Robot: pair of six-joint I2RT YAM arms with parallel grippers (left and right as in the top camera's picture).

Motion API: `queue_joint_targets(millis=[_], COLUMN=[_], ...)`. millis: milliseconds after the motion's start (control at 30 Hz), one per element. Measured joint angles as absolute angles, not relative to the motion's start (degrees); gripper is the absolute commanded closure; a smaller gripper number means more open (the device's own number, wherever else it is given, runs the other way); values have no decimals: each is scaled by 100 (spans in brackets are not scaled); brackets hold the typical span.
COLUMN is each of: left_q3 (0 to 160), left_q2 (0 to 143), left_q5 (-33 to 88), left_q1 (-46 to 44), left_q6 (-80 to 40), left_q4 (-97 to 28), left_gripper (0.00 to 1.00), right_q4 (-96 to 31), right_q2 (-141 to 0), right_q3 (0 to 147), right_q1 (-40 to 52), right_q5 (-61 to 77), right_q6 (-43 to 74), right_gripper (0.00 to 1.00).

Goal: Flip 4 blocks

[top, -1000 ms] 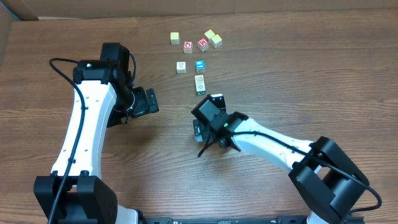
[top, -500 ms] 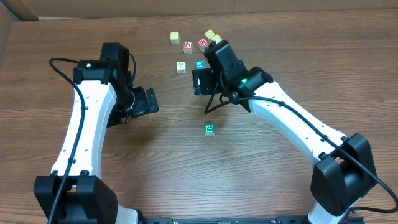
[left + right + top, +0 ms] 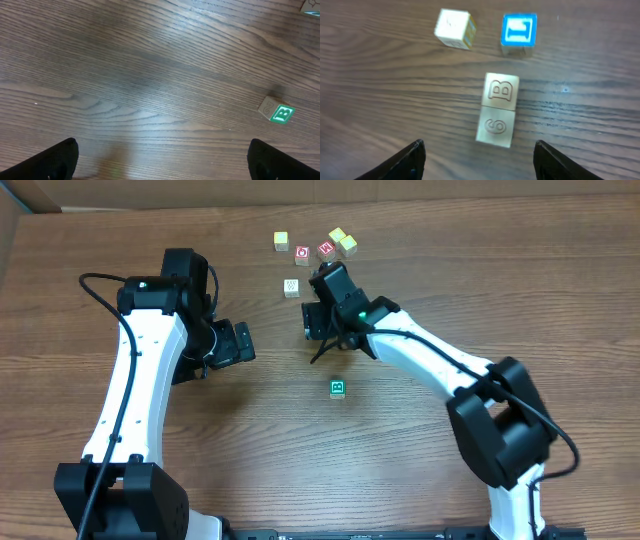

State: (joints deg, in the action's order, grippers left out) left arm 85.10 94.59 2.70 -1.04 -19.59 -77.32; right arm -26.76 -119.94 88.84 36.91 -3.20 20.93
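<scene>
two carved blocks (image 3: 496, 127), edge to edge, blue-faced cube (image 3: 519, 30) just beyond
right gripper (image 3: 481, 160) fingers spread, holding nothing; left gripper (image 3: 165, 162) spread wide over bare table (image 3: 125, 75); green b block (image 3: 278, 111) alone.

The left gripper (image 3: 170, 162) is hovering over the brown wooden table (image 3: 150, 75), its two dark fingertips (image 3: 55, 160) showing at the lower corners, spread wide with nothing between them. A pale block (image 3: 276, 110) is lying toward the right, well apart from both fingertips, showing a green letter B. Another pale corner (image 3: 312, 6) is peeking in at the upper right edge.
</scene>
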Motion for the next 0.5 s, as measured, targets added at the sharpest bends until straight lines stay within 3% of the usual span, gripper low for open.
queue_joint_targets(millis=[500], left_q3=[8510], left_q2=[9459], left_q5=[270], left_q1=[-104], left_q6=[-1959], left_q4=[-7730], left_gripper=[0], right_q4=[-2268], right_q2=[-12578], right_q3=[8884], right_q1=[3691], right_q5=[-760], right_q6=[2095], right_gripper=[39])
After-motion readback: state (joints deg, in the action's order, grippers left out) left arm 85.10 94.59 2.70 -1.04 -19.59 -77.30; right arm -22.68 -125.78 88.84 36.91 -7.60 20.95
